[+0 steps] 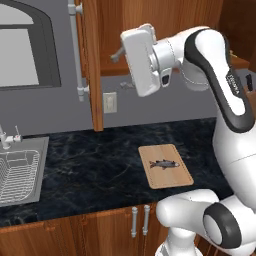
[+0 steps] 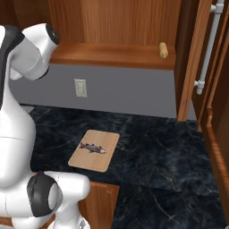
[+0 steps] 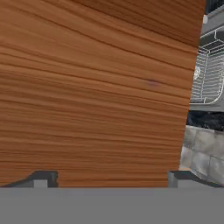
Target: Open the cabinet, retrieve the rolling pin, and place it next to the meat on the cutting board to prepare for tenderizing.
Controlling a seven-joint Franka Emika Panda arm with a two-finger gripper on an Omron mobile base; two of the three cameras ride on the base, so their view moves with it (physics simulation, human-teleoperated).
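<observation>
Cabinet (image 2: 134, 27) doors stand swung open, and the rolling pin (image 2: 163, 50) lies on its bottom shelf, far right end. The tool (image 3: 111, 177) is spread wide with nothing in its grasp, facing a door panel (image 3: 96, 87) up close. On the dark marble counter (image 2: 152, 143), the meat (image 1: 164, 163) rests on the cutting board (image 1: 172, 177).

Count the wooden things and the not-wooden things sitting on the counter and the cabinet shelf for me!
Wooden: 2, the cutting board on the counter and the rolling pin on the cabinet shelf.
Not wooden: 1, the meat on the board.
Total: 3
</observation>
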